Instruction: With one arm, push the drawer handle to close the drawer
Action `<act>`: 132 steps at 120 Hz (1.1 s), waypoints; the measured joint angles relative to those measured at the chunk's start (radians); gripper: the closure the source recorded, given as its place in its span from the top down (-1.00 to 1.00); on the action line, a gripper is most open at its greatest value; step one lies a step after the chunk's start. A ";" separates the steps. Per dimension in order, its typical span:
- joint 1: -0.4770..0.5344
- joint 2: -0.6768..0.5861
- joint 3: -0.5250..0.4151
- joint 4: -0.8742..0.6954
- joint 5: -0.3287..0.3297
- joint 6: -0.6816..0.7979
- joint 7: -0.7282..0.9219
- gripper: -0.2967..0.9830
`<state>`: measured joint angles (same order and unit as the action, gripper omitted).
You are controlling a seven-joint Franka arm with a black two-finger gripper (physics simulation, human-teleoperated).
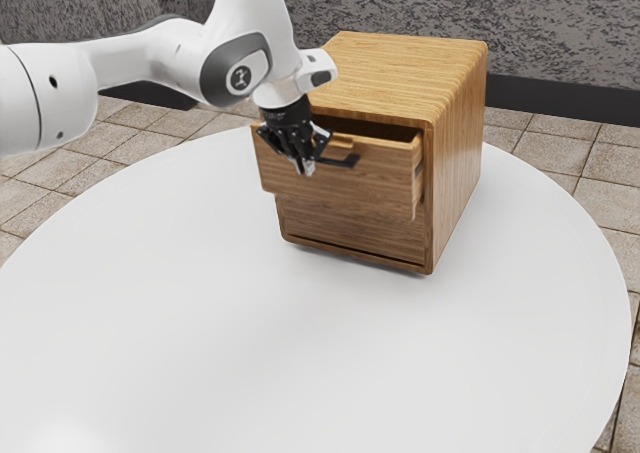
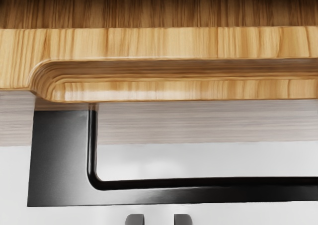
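In the exterior view my gripper hangs in front of the upper drawer's front, beside the black handle. This upper drawer stands partly out of the wooden cabinet. From the wrist view, the flat black handle runs below the drawer's light wooden top edge. The two fingertips of my gripper stand apart just beyond the handle's outer edge, with nothing seen between them. Whether they touch the handle, I cannot tell.
The cabinet stands on a round white table. Beneath the pulled-out drawer is a lower wooden front, within the cabinet frame. Tiled floor and a grey stone wall lie behind the table.
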<state>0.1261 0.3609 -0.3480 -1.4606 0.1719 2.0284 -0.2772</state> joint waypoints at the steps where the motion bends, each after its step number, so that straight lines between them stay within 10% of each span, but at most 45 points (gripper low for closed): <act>1: 0.000 0.003 -0.001 0.004 0.001 0.000 0.000 -0.57; 93: 0.006 0.117 -0.017 0.112 0.054 0.131 0.052 -0.53; 117: -0.016 -0.332 0.011 -0.260 -0.160 -0.073 0.033 0.00; 132: -0.057 -0.469 0.118 -0.142 -0.237 -0.317 0.018 0.23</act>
<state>0.0696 -0.1077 -0.2303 -1.6028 -0.0652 1.7111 -0.2595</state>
